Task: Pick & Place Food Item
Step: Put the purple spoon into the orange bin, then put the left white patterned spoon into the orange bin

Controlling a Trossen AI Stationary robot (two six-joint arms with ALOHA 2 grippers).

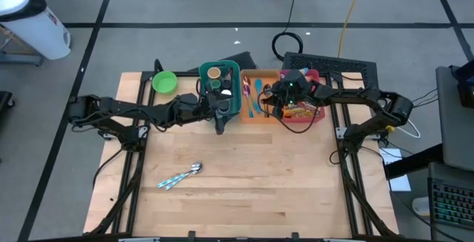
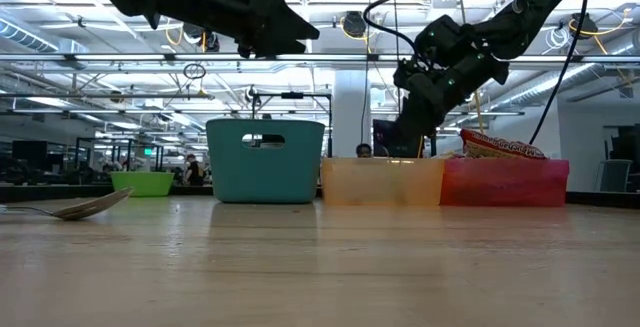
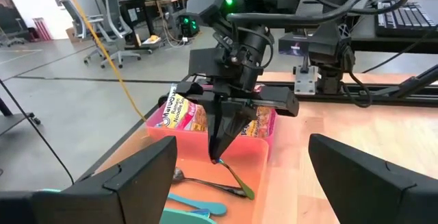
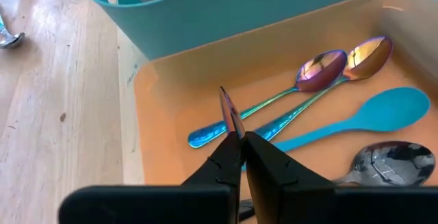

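The right gripper (image 4: pixel 236 142) hangs over the orange tray (image 4: pixel 171 94), its fingers pinched together on the thin handle end of a utensil (image 4: pixel 228 111); what kind of utensil cannot be made out, since only that sliver shows between the tips. Below it in the tray lie two iridescent spoons (image 4: pixel 321 66), a blue plastic spoon (image 4: pixel 383 111) and a silver spoon (image 4: pixel 387 162) cut off by the frame edge. The food item, a snack packet (image 3: pixel 183 111), sits in the red bin (image 3: pixel 256 142) just beside the orange tray; its label reads something like "Maruchan", partly blocked by the right arm. The left gripper (image 1: pixel 220 123) hovers above the table near the teal bin (image 1: pixel 222 86), fingers spread wide and holding nothing. A green bowl (image 1: pixel 164 82) stands beside the teal bin near the table's far edge. Two more spoons (image 1: pixel 181 175) lie on the bare wooden table (image 1: pixel 259 190), well apart from the bins, with open board around them
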